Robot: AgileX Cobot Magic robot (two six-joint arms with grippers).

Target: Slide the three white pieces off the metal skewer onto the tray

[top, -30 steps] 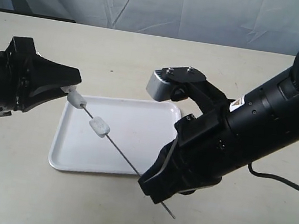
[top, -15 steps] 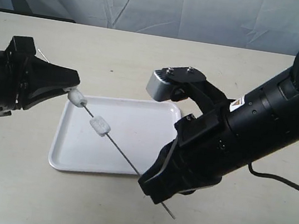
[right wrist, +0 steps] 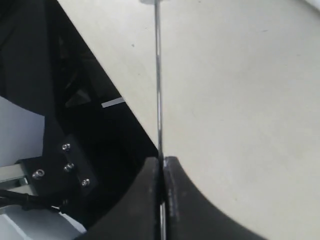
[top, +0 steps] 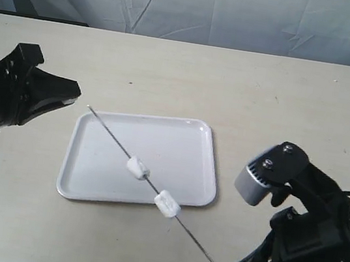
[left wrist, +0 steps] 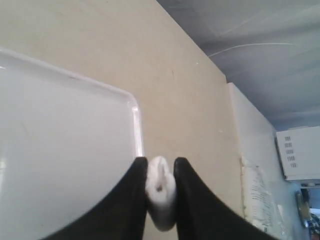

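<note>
The right hand has pulled the skewer back to its own side. It is shut tight on the skewer's end. One white piece has come off and is now pinched in the left hand, near a corner of the tray. Two are still on the skewer: the second piece over the tray and the third piece at its edge. So one is off and two are left. The pinched one is not on the tray yet.

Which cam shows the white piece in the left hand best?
Left wrist view: the white piece sits close up, pinched in the left hand. Exterior view: that hand hides it. Right wrist view: only the skewer and the right hand, no piece.
</note>
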